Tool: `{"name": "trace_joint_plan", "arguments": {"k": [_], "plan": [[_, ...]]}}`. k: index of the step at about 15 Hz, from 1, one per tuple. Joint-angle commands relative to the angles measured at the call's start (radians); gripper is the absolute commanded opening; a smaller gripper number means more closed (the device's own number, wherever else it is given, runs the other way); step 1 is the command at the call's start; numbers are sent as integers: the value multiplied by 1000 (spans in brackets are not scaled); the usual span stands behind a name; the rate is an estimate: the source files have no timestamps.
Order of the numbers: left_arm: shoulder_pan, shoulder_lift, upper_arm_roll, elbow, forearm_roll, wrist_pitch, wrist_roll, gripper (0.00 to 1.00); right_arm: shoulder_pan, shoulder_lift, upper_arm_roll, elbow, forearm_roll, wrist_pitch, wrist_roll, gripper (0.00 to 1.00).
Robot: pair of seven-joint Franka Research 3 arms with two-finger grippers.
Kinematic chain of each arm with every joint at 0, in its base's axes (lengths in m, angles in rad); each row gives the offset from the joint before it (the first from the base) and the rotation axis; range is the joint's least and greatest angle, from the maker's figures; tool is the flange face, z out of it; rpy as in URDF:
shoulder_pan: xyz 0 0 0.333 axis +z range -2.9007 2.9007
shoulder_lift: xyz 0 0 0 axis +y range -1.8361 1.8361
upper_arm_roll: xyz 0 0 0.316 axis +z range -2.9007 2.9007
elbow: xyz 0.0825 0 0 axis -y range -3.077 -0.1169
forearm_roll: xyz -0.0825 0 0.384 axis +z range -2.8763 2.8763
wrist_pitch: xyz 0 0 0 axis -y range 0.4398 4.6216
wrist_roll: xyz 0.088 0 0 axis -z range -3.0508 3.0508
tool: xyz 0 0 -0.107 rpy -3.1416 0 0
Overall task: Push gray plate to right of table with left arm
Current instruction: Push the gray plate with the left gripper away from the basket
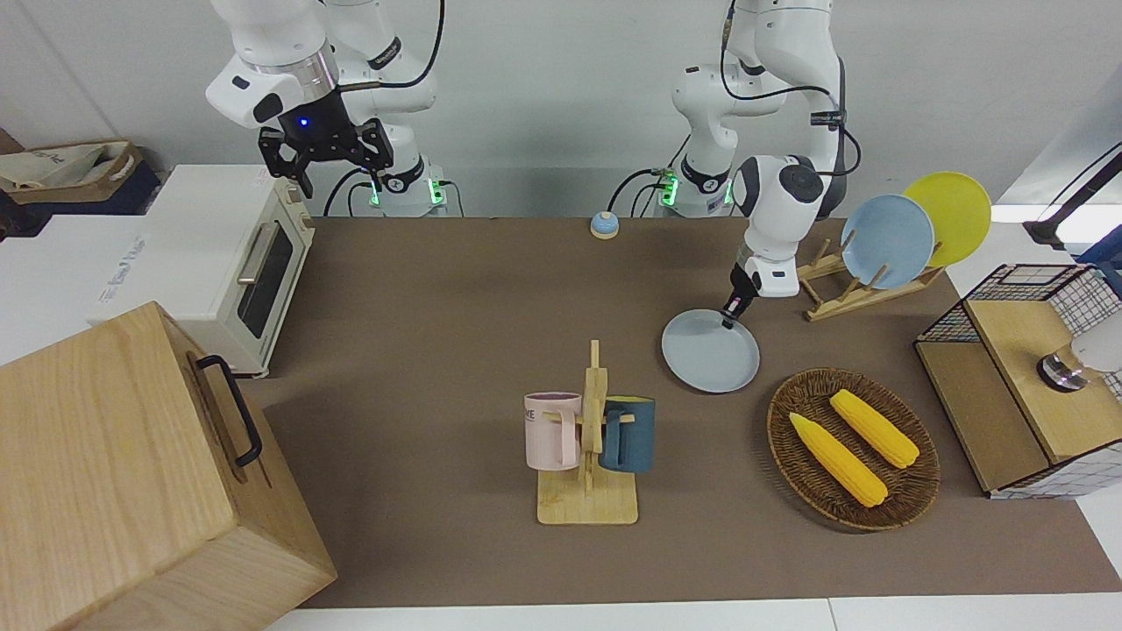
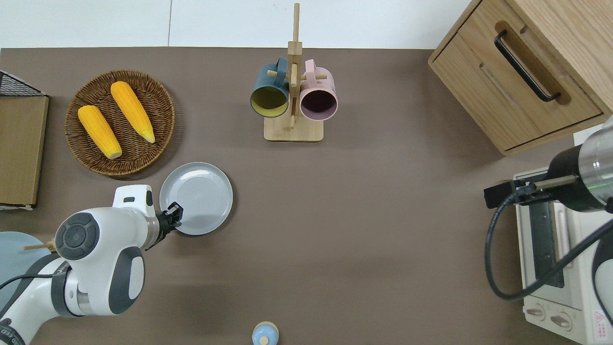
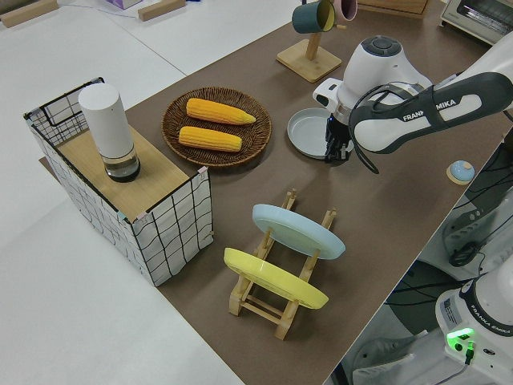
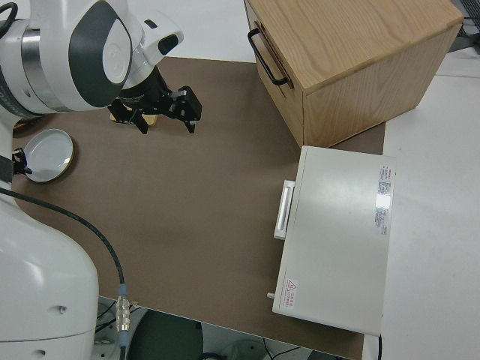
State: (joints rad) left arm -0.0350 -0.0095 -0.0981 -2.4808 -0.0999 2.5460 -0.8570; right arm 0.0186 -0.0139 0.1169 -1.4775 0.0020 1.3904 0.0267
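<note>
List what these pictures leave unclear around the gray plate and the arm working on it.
- Left gripper: shut at the gray plate's rim, but I can't tell whether it has a firm hold.
- Plate rim under the gripper: hidden in the overhead view.
- Right side view: the plate shows only small at the edge.
- The right arm is parked.

My arm (image 2: 96,249) wears a glossy white plastic shell with dark gray caps, and my left gripper (image 2: 173,214) is matt black. The gray plate (image 2: 201,194) looks like smooth glazed ceramic with a soft sheen. The table (image 2: 383,230) has a matt brown top. The basket (image 2: 143,153) is rough woven wicker. The mug stand (image 2: 293,129) and the cabinet (image 2: 560,62) are pale, smooth wood. The oven (image 4: 337,240) is smooth cream-painted metal.
</note>
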Motion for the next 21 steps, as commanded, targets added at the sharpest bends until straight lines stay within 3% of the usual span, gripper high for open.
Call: {"name": "trace_joint_plan", "arguments": {"k": [1,13,21], "plan": [[-26,33,-23,-16,8,30,-57,0,-20,-3,13,8,10,-14,2,983],[-255,42,-37,8,6,30,-332,0,-20,-3,15,8,10,-14,2,983],[-436,109,-37,80,8,28,-517,0,-20,-3,15,8,10,-14,1,983]]}}
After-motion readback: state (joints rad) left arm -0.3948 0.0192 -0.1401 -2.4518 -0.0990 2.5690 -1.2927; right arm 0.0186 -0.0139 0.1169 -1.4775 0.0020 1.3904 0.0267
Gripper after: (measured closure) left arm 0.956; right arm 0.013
